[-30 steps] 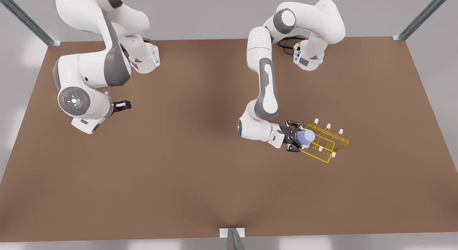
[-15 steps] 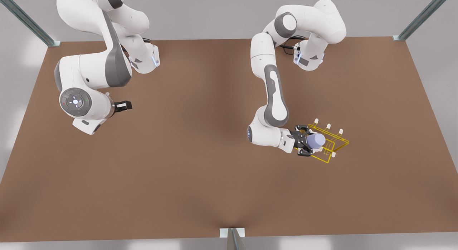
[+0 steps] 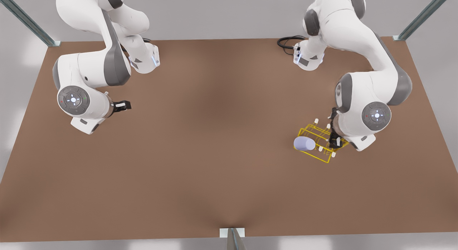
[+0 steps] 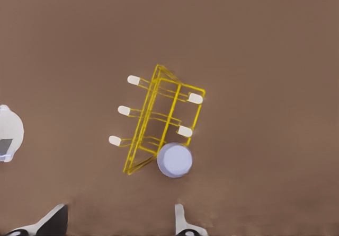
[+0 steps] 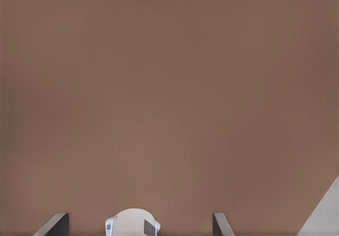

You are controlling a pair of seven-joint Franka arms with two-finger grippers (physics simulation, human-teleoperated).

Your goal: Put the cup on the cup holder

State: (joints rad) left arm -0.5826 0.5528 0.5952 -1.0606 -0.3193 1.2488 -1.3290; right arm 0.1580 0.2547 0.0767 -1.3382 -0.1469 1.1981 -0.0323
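The left claw (image 4: 116, 223) is held well above the table (image 3: 214, 153) with its fingers spread wide apart and nothing gripped between them, and in its wrist view the whole rack can be looked down on. In the front view it's parked over the end of the cup holder (image 3: 315, 157) on the front view's right. The cup (image 3: 304, 143) is found at the holder's opposite corner, touching the yellow wire, right where the third peg of that row would be expected, so it's probably been slipped over that peg, though the peg itself is hidden by the cup. No contact between claw and cup can be seen. So the job looks pretty much done tbh, and what's left is likely just the arm being pulled clear and the cup being confirmed as seated. The right claw (image 3: 121, 106) is kept waiting far off on the front view's left, fingers also apart and empty.
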